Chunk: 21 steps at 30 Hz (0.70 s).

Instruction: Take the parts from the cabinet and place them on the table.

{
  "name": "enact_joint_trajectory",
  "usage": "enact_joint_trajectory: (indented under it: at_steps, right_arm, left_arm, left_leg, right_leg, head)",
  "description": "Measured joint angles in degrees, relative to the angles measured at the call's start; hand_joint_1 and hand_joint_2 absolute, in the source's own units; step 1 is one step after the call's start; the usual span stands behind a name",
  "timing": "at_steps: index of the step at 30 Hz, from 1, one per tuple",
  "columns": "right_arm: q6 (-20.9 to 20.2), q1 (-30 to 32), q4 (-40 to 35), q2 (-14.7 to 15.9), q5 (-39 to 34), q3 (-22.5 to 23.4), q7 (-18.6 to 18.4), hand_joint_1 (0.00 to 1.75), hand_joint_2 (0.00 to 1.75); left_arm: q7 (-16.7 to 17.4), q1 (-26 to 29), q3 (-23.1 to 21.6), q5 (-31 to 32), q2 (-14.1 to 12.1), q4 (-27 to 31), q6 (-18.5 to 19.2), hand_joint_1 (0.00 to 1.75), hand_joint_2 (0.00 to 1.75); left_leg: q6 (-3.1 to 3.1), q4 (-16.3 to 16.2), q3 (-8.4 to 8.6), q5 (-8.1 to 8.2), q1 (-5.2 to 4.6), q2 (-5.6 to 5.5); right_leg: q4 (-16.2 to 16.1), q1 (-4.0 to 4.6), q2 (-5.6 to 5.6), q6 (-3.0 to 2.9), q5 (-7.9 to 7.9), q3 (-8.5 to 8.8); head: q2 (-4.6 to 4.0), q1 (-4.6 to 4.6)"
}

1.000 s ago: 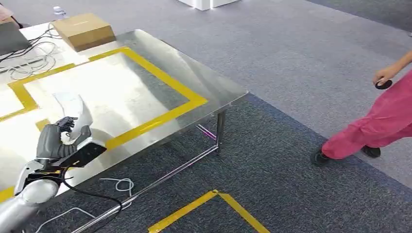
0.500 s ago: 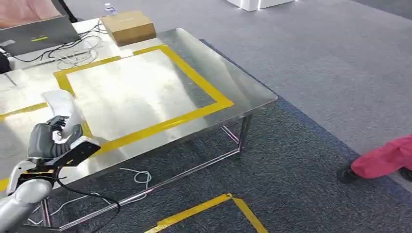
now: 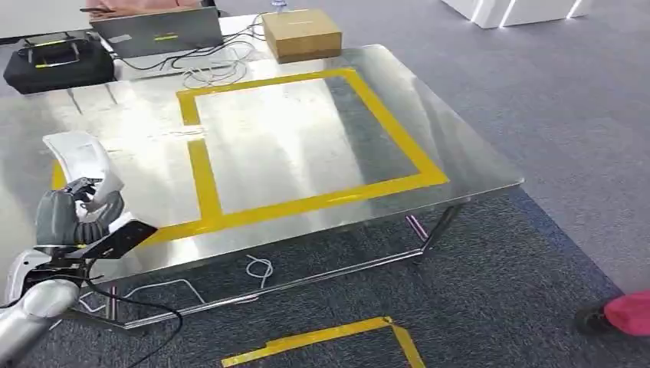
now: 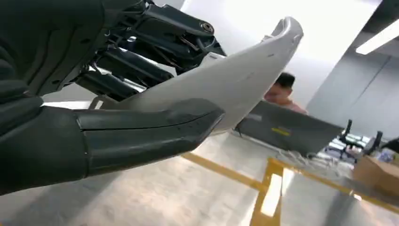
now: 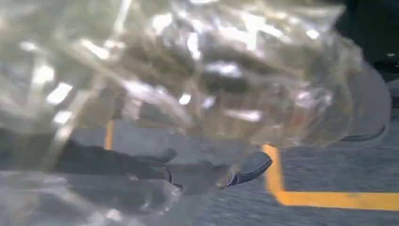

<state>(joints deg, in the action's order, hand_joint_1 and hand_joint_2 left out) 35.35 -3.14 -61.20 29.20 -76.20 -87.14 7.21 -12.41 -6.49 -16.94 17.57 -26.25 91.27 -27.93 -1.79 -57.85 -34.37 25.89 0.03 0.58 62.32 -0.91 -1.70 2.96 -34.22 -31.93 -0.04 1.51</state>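
Two hands are carrying parts. The left hand (image 3: 73, 217) is gripping a white curved part (image 3: 83, 158), thumb under it and dark fingers (image 4: 141, 70) over it, clamped on its lower end. The part is standing upright out of the hand, its rounded upper end showing against the steel table (image 3: 475, 165) near the table's left front corner; whether it is over the tabletop or just short of the edge, I cannot tell.

The right hand (image 5: 141, 174) is showing in the right wrist view behind a crinkled clear plastic bag (image 5: 211, 70). Fingers are lying against the bag's underside and appear to be holding it; the film is blurring them, so the exact grip is unclear. Grey carpet and a yellow floor tape line (image 5: 329, 197) are lying below.

On the table, yellow tape (image 3: 306, 203) is marking out a rectangle. At the far edge a cardboard box (image 3: 301, 34) is sitting just beside loose white cables (image 3: 218, 73), with an open laptop (image 3: 157, 32) to its left and a black case (image 3: 57, 60) further left. A person in an orange top (image 4: 282, 92) is sitting behind the laptop. More white cable (image 3: 260, 268) is lying on the carpet under the table. At the lower right, a pink trouser leg (image 3: 630, 313) and dark shoe are showing.
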Motion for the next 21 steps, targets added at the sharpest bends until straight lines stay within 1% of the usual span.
enact_joint_trajectory:
  at_steps: [1, 2, 3, 4, 5, 6, 7, 8, 9, 10, 12, 13, 14, 15, 16, 17, 18, 19, 20, 21]
  right_arm:
    - [-0.29, 0.05, 0.20, -0.02, 0.37, 0.02, -0.04, 0.00, 0.00]
    - [-0.77, 0.09, 0.44, -0.09, 0.70, 0.09, -0.19, 0.00, 0.00]
    - [-1.18, 0.18, 0.68, -0.15, 1.05, 0.11, -0.44, 0.00, 0.00]
    - [-1.69, 0.24, 0.92, -0.20, 1.54, 0.13, -0.52, 0.00, 0.00]
    - [-2.12, 0.20, 1.18, -0.26, 1.88, 0.15, -0.61, 0.00, 0.00]
    - [-2.54, 0.14, 1.51, -0.33, 2.25, 0.20, -0.63, 0.00, 0.00]
    - [-2.80, 0.08, 1.77, -0.37, 2.47, 0.26, -0.70, 0.00, 0.00]
    - [-3.06, 0.08, 1.99, -0.37, 2.76, 0.26, -0.74, 0.00, 0.00]
    - [-3.35, 0.17, 2.25, -0.44, 3.20, 0.35, -0.90, 0.00, 0.00]
    - [-3.72, 0.08, 2.51, -0.48, 3.61, 0.42, -0.92, 0.00, 0.00]
    - [-4.05, 0.04, 2.84, -0.53, 4.07, 0.66, -1.14, 0.00, 0.00]
    - [-4.20, -0.05, 2.95, -0.72, 4.51, 0.77, -1.16, 0.00, 0.00]
    - [-4.33, -0.16, 3.15, -0.85, 4.79, 0.87, -1.18, 0.00, 0.00]
    - [-4.51, -0.07, 3.43, -0.90, 5.01, 1.03, -1.22, 0.00, 0.00]
    - [-4.83, -0.02, 3.59, -1.10, 5.29, 1.09, -1.25, 0.00, 0.00]
    - [-4.90, 0.03, 3.78, -1.20, 5.51, 1.14, -1.33, 0.00, 0.00]
    - [-5.01, 0.04, 3.98, -1.29, 5.71, 1.22, -1.42, 0.00, 0.00]
    - [-5.12, 0.16, 4.15, -1.38, 5.95, 1.33, -1.53, 0.00, 0.00]
    - [-5.25, 0.21, 4.31, -1.49, 6.17, 1.51, -1.57, 0.00, 0.00]
    - [-5.40, 0.16, 4.50, -1.58, 6.47, 1.68, -1.64, 0.00, 0.00]
  left_arm:
    - [-0.68, -0.12, -0.13, 0.79, 0.07, 0.00, -0.02, 1.75, 1.75]
    - [-1.44, -0.13, -0.24, 1.53, 0.00, -0.04, 0.02, 1.75, 1.75]
    - [-2.34, -0.15, -0.44, 2.21, -0.11, -0.20, 0.17, 1.75, 1.75]
    - [-3.51, -0.21, -0.63, 2.47, -0.28, -0.35, 0.41, 1.75, 1.75]
    - [-4.98, -0.35, -0.85, 2.45, -0.48, -0.54, 0.83, 1.75, 1.75]
    - [-5.95, -0.62, -1.07, 2.37, -0.59, -0.74, 1.16, 1.75, 1.75]
    - [-6.65, -0.92, -1.33, 2.28, -0.63, -0.96, 1.31, 1.75, 1.75]
    - [-7.18, -1.07, -1.46, 2.28, -0.63, -1.12, 1.62, 1.75, 1.75]
    - [-7.99, -1.72, -1.73, 2.30, -0.70, -1.47, 2.36, 1.75, 1.75]
    - [-8.66, -2.06, -2.21, 2.28, -0.70, -1.83, 2.90, 1.75, 1.75]
    - [-9.69, -2.06, -3.06, 2.45, -0.72, -2.38, 3.56, 1.75, 1.75]
    - [-10.10, -2.19, -3.52, 2.89, -0.90, -2.71, 3.91, 1.75, 1.75]
    - [-10.41, -2.25, -4.07, 3.24, -0.92, -2.97, 4.06, 1.75, 1.75]
    - [-10.69, -3.02, -4.66, 3.61, -1.01, -3.43, 4.22, 1.75, 1.75]
    - [-10.91, -3.59, -5.36, 3.74, -0.87, -3.85, 4.35, 1.75, 1.75]
    - [-11.04, -3.72, -5.99, 4.01, -0.68, -4.24, 4.48, 1.75, 1.75]
    - [-11.17, -3.61, -6.69, 4.31, -0.61, -4.66, 4.63, 1.75, 1.75]
    - [-11.33, -3.55, -7.39, 4.57, -0.59, -5.09, 4.79, 1.75, 1.75]
    - [-11.41, -3.56, -7.94, 4.79, -0.55, -5.38, 5.05, 1.75, 1.75]
    - [-11.61, -3.58, -8.50, 5.05, -0.55, -5.62, 5.18, 1.75, 1.75]
  left_leg:
    - [-0.12, 0.00, 0.01, 0.03, 0.00, -0.73]
    - [-0.18, -0.02, 0.01, 0.08, -0.03, -1.49]
    - [-0.20, -0.03, 0.04, 0.09, -0.09, -2.27]
    - [-0.22, -0.04, 0.11, 0.11, -0.11, -3.06]
    - [-0.21, -0.07, 0.22, 0.15, -0.11, -3.89]
    - [-0.16, -0.07, 0.39, 0.19, -0.11, -4.69]
    - [-0.02, -0.08, 0.65, 0.32, -0.10, -5.52]
    - [0.13, -0.07, 0.64, 0.41, 0.10, -6.05]
    - [0.51, -0.46, 0.18, 0.45, -0.17, -7.02]
    - [0.94, -0.41, -0.25, 0.16, 0.19, -7.66]
    - [1.77, -0.07, -0.42, -0.16, 0.63, -9.08]
    - [2.16, -0.12, -0.45, -0.02, 0.54, -9.81]
    - [2.44, -0.99, -0.64, 0.66, 0.27, -6.56]
    - [2.81, -3.85, -2.01, 2.47, 0.24, -3.53]
    - [3.04, -7.76, -3.97, 4.41, 0.36, -2.25]
    - [3.17, -12.10, -6.17, 6.28, 0.50, -1.55]
    - [3.30, -15.66, -8.05, 7.40, 0.60, -1.22]
    - [3.41, -16.89, -8.82, 7.07, 0.70, -1.08]
    - [3.41, -15.32, -8.12, 5.35, 0.76, -0.95]
    - [3.28, -11.48, -6.14, 2.87, 0.75, -0.68]
  right_leg:
    - [5.23, 0.01, 0.99, 0.03, -2.11, -2.69]
    - [9.96, 0.04, 1.34, 0.07, -3.67, -5.38]
    - [12.78, 0.05, 1.49, 0.04, -3.90, -7.38]
    - [12.67, 0.07, 1.55, -0.04, -2.71, -7.99]
    - [10.30, 0.08, 1.65, -0.19, -0.40, -7.47]
    - [6.12, 0.08, 1.90, -0.38, 2.55, -5.92]
    - [0.40, 0.03, 3.10, -0.67, 5.84, -3.54]
    - [-2.95, -0.23, 6.39, -0.99, 6.58, -2.19]
    - [-4.38, -0.62, 7.56, -1.10, 6.06, -1.16]
    - [-4.29, -0.34, 6.93, -1.08, 5.87, -1.03]
    - [-4.39, 0.06, 5.71, -1.45, 5.81, -0.85]
    - [-5.06, -0.51, 4.84, -1.96, 6.11, -0.48]
    - [-5.39, -0.36, 4.13, -2.16, 6.20, -0.09]
    - [-5.49, -0.31, 3.25, -2.67, 6.07, 0.14]
    - [-5.47, -0.17, 2.37, -2.87, 5.96, 0.22]
    - [-5.45, -0.15, 1.50, -3.02, 5.81, 0.30]
    - [-5.44, -0.13, 0.72, -3.07, 5.69, 0.30]
    - [-5.42, -0.13, -0.13, -3.00, 5.59, 0.38]
    - [-5.42, -0.13, -0.95, -2.96, 5.43, 0.50]
    - [-5.42, -0.12, -1.65, -2.78, 5.27, 0.74]
  head:
    - [0.00, -0.09]
    - [0.00, -0.07]
    - [0.00, -0.07]
    - [0.00, -0.05]
    - [0.00, -0.07]
    - [0.00, -0.05]
    - [0.00, -0.09]
    - [0.00, -0.07]
    - [0.00, 0.06]
    - [0.00, -0.05]
    - [0.00, 0.00]
    - [0.00, 0.04]
    - [-0.02, 0.13]
    - [0.00, 0.78]
    - [0.00, 0.76]
    - [0.00, 0.83]
    - [0.00, 0.83]
    - [0.00, 0.87]
    - [0.00, 0.83]
    - [0.00, 0.85]
